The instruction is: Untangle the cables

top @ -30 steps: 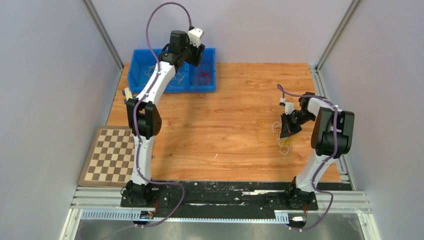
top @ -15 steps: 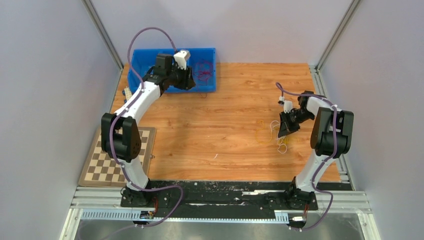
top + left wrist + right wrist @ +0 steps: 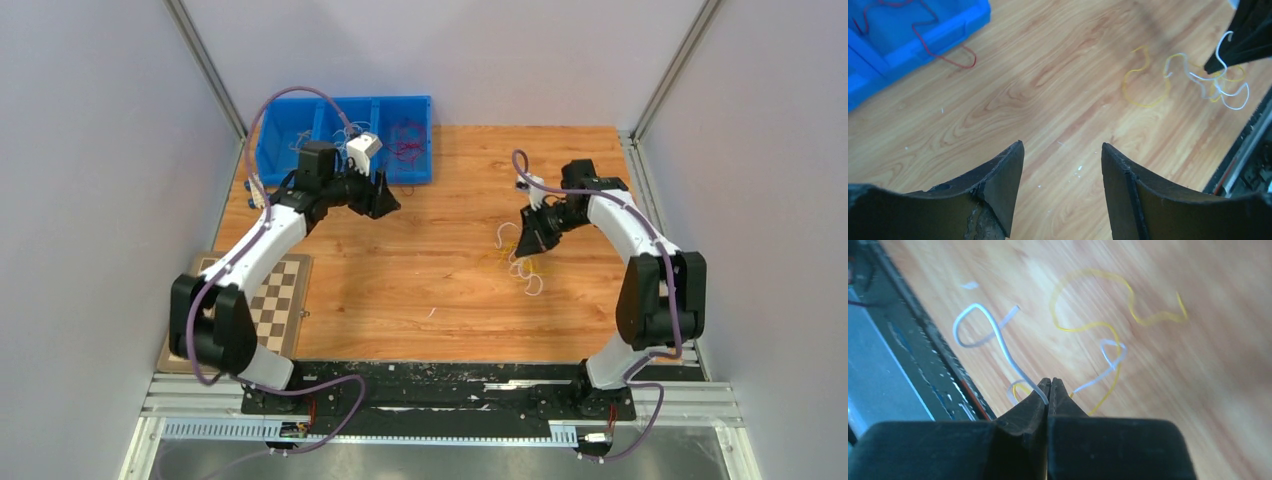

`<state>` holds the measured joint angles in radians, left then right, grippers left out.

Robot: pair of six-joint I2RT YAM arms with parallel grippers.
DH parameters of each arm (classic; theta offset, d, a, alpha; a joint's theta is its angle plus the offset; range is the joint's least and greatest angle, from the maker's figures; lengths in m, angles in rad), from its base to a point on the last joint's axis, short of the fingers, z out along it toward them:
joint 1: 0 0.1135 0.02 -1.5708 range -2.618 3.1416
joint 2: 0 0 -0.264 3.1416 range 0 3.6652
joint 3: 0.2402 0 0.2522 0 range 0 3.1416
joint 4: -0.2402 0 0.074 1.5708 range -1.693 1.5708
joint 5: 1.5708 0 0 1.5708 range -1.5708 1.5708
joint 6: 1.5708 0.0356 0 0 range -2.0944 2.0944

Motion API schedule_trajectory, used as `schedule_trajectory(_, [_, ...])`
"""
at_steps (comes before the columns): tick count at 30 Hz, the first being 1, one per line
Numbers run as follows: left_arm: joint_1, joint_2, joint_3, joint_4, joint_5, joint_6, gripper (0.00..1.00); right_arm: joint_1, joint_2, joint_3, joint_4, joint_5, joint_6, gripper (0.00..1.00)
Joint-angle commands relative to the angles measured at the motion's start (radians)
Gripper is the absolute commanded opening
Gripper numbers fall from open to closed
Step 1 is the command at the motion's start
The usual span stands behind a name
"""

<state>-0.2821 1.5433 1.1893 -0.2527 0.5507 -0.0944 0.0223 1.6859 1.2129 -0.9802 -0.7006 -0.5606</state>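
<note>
A small tangle of white and yellow cables (image 3: 520,262) lies on the wooden table right of centre. My right gripper (image 3: 527,242) is shut on a white cable (image 3: 993,330) and holds it lifted above the table; a yellow cable (image 3: 1108,315) and another white loop (image 3: 1111,357) trail with it. The tangle also shows in the left wrist view (image 3: 1198,80). My left gripper (image 3: 385,203) is open and empty, hovering over bare wood just in front of the blue bin (image 3: 280,165). A red cable (image 3: 943,52) hangs out of the bin.
The blue bin's compartments hold more white cables (image 3: 345,135) and red cables (image 3: 408,142). A checkerboard (image 3: 275,295) lies at the left edge under the left arm. A black rail (image 3: 450,375) runs along the table's near edge.
My left arm swung out of the blue bin toward the table's middle. My right gripper moved left and away from the near edge, dragging the white and yellow cables along.
</note>
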Motion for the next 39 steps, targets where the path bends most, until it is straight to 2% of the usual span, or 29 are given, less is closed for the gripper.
schedule_trajectory(1, [-0.003,-0.204,-0.049,0.005,0.113,0.121,0.67,0.146,-0.143,0.158,0.006,-0.230,0.002,0.00])
schedule_trajectory(5, [-0.002,-0.333,-0.105,-0.068,0.150,0.238,0.72,0.266,-0.127,0.207,0.020,-0.265,0.045,0.00])
schedule_trajectory(7, [-0.003,-0.379,-0.138,-0.100,0.146,0.279,0.74,0.299,-0.093,0.165,0.022,-0.180,0.018,0.15])
schedule_trajectory(9, [-0.004,-0.409,-0.169,-0.133,0.154,0.319,0.77,0.294,-0.043,0.121,0.009,-0.103,-0.006,0.42])
schedule_trajectory(10, [-0.004,-0.416,-0.191,-0.156,0.158,0.333,0.79,0.290,-0.027,0.106,-0.001,-0.073,-0.012,0.48])
schedule_trajectory(12, [-0.006,-0.432,-0.225,-0.179,0.163,0.363,0.81,0.280,-0.024,0.078,0.000,-0.048,-0.019,0.53])
schedule_trajectory(18, [-0.058,-0.392,-0.331,-0.188,0.150,0.429,0.81,0.280,-0.034,0.021,0.055,-0.022,0.027,0.52])
schedule_trajectory(23, [-0.126,-0.280,-0.350,-0.119,0.165,0.377,0.76,0.293,-0.018,-0.001,0.122,-0.036,0.103,0.51])
schedule_trajectory(30, [-0.141,-0.044,-0.298,-0.030,0.227,0.098,0.70,0.424,-0.012,0.037,0.201,-0.020,0.153,0.50])
schedule_trajectory(35, [-0.086,-0.018,-0.316,0.057,0.247,-0.046,0.70,0.557,0.029,0.069,0.254,0.111,0.155,0.48])
schedule_trajectory(39, [-0.026,-0.023,-0.328,0.073,0.249,-0.091,0.74,0.625,0.078,0.080,0.288,0.261,0.166,0.59])
